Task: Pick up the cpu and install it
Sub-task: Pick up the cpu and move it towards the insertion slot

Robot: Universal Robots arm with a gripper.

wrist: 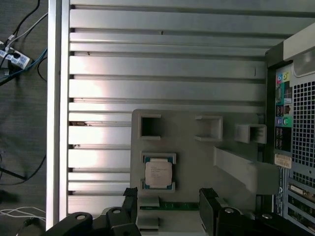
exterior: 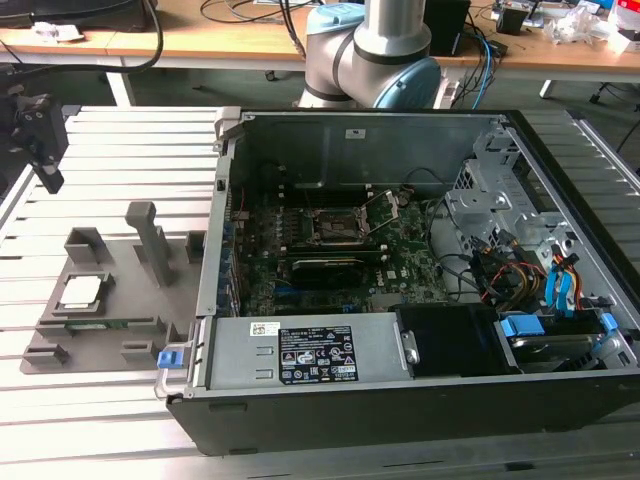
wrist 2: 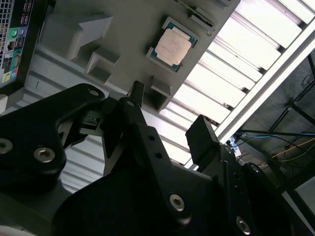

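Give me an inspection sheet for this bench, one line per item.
Surface: slatted metal table carrying a grey tray and an open computer case.
Job's things: cpu lies flat in the tray; socket inside the case.
Clutter: narrow green board on the tray beside the cpu.
Grippers: pincer open, empty, over the tray.
Cables: loose wires inside the case; blue cables by the desk.
Surroundings: wooden desk behind.

Exterior overview; both wrist views over tray [wrist: 187,147]
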